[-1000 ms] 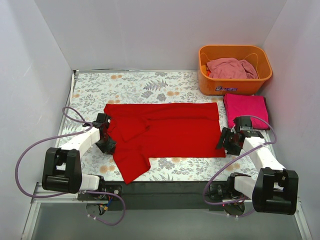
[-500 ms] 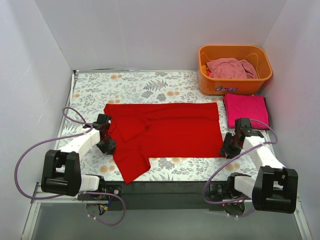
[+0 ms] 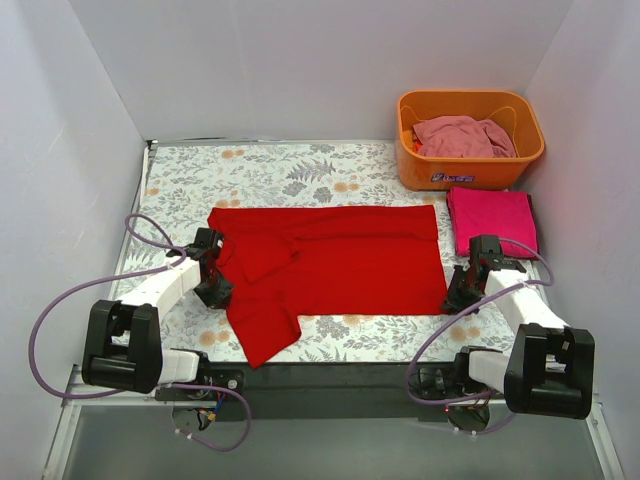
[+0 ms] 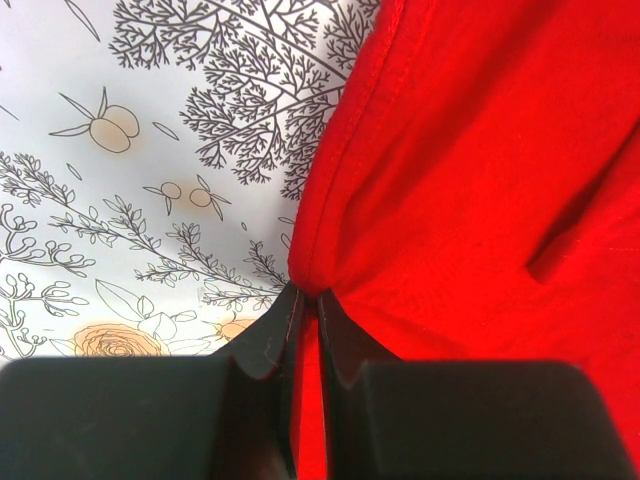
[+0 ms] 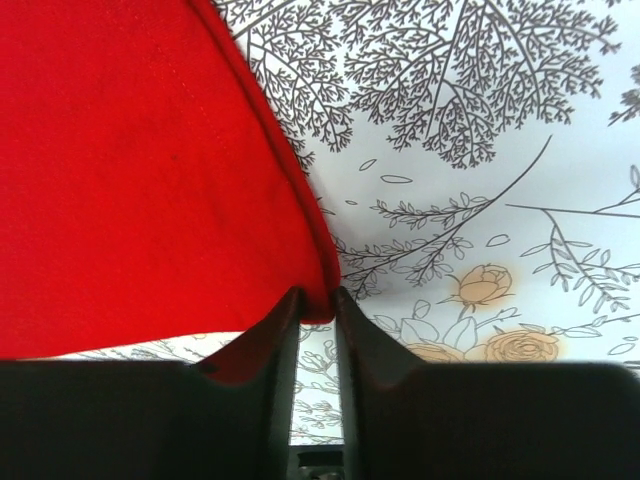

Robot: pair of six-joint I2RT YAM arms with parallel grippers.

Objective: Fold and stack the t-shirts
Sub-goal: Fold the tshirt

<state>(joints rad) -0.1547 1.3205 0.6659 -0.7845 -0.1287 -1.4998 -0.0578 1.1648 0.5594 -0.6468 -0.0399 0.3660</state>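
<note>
Red t-shirt (image 3: 340,260): spread flat across the middle of the floral counter (image 3: 270,170), with one part reaching toward the lower left.
Left claw (image 4: 308,300): pressed together on a stitched edge of the red t-shirt, at its left side.
Right claw (image 5: 316,300): tips nearly together, pinching the red t-shirt's lower right corner.
Magenta t-shirt (image 3: 492,218): folded flat at the right of the frame, just beside the red one.
Pale pink t-shirt (image 3: 460,135): crumpled inside the orange basket (image 3: 500,172), upper right.
</note>
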